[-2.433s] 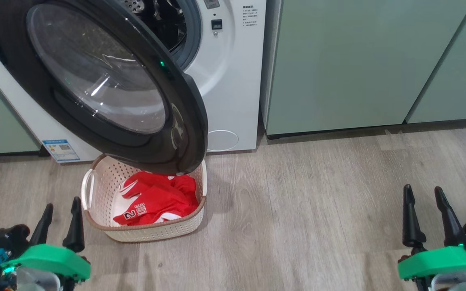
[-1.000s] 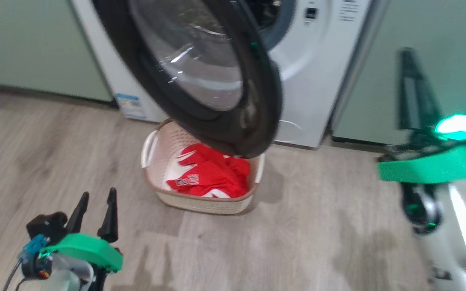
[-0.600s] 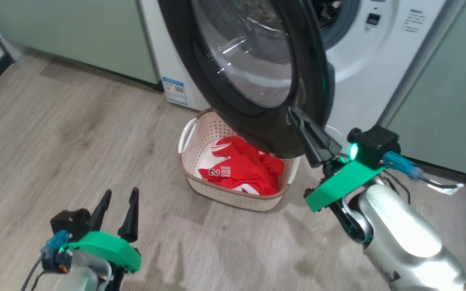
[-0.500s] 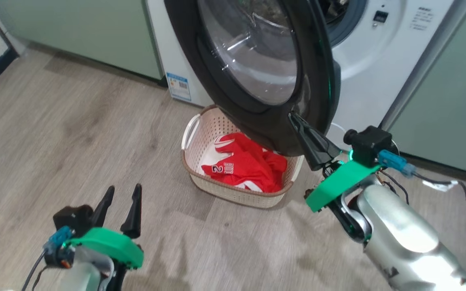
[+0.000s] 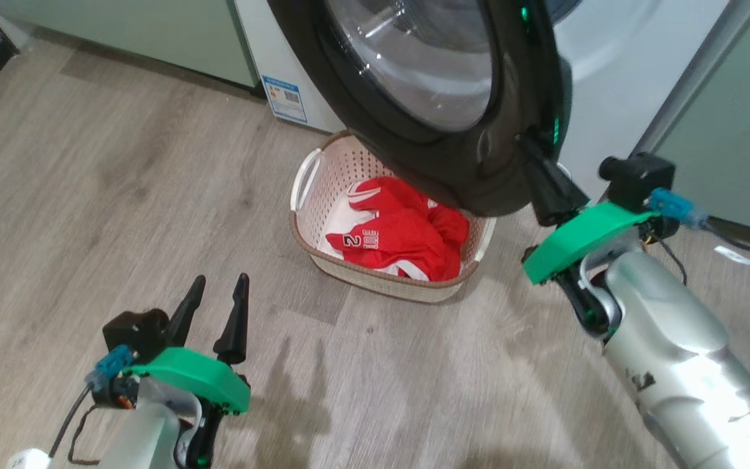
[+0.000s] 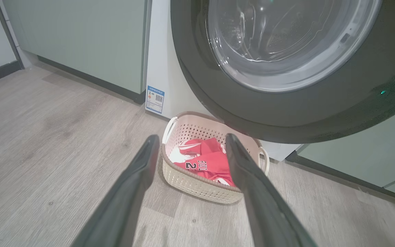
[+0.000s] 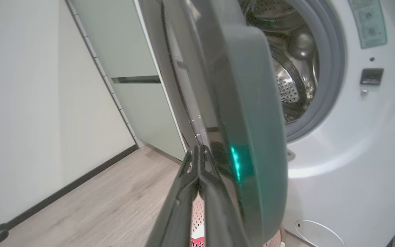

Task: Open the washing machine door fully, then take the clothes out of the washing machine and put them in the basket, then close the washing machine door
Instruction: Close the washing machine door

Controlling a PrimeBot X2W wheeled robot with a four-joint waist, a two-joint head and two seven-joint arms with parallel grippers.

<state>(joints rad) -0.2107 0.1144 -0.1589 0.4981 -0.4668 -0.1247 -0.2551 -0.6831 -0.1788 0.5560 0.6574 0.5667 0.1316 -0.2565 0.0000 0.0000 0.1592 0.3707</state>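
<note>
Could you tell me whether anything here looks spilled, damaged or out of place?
Nothing looks spilled or damaged. The red jersey lies crumpled inside the basket, with none of it on the wooden floor. The only slightly awkward thing is that the basket sits partly beneath the lower rim of the open washing machine door.

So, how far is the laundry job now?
Done: the door stands open and the red clothes lie in the basket. In hand: the right gripper, shut, has its tips at the door's lower edge, probably to push it closed. To do: closing the door. The left gripper hangs open above the floor.
</note>
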